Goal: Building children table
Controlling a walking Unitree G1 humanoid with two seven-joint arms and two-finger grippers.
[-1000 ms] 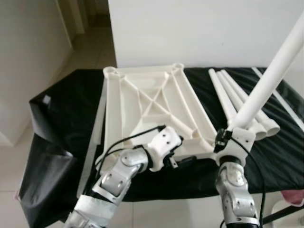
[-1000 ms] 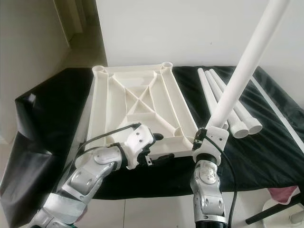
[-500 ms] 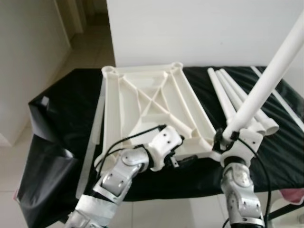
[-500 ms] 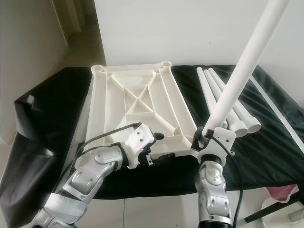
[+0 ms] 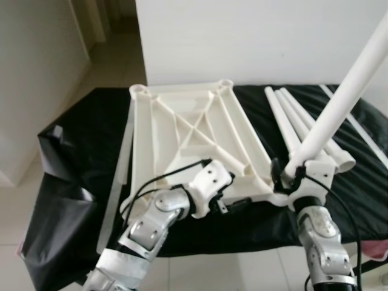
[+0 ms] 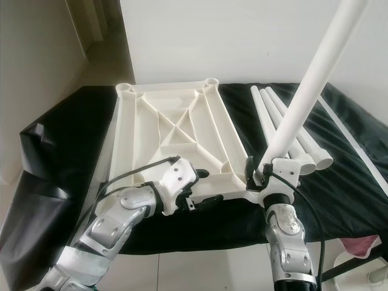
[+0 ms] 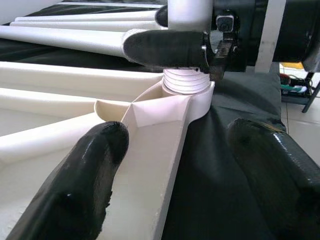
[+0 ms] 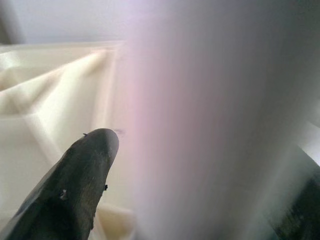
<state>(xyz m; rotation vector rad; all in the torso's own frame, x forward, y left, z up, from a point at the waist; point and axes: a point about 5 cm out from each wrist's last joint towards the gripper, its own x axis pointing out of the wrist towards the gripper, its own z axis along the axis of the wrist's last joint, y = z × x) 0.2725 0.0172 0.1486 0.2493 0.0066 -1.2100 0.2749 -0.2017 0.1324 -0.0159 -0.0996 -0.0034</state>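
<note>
Black cloth (image 5: 79,145) spread over the work surface, sagging at the left edge. On it, white plastic tabletop (image 5: 182,130) lying upside down, ribbed underside up, round leg sockets at the far corners. Left gripper (image 7: 175,170) at the tabletop's near edge, fingers (image 7: 80,185) spread wide, one resting on the inner side of the rim, the other over the cloth; nothing clamped between them. Just right of it, near right corner socket (image 7: 187,92) with the threaded end of a table leg (image 5: 339,100) seated in it, leg rising steeply up and to the right. Right gripper (image 5: 294,173) open around that leg just above the socket. Farther right, three spare legs (image 5: 297,124) lying side by side on the cloth, near the tabletop's right edge.
</note>
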